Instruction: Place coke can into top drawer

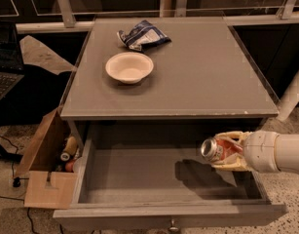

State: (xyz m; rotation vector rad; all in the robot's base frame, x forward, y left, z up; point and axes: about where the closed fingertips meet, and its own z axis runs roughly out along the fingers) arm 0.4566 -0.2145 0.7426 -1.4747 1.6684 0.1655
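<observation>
We see one can [218,149], red-orange with white marks that we cannot read as a brand. It lies on its side with a silver end facing left. The gripper [228,151] reaches in from the right, its pale fingers [233,136] clenched above and below the can, grasping it. Can and gripper hang over the right part of the one open drawer [139,182], and their shadow falls on its flat grey bottom. One small knob [174,225] shows on the drawer front. On the grey tabletop [207,77] above stand one white bowl [129,67] and, just behind it, one crumpled blue-and-white bag [142,34]. The bag has print on it, but we cannot make out the words. Bowl and bag sit apart, both well away from the can. Left of the drawer, on the floor, is one brown box [44,179] with a few bottles [68,149] inside, their labels unreadable. Part of one laptop [3,67] shows at the left edge.
</observation>
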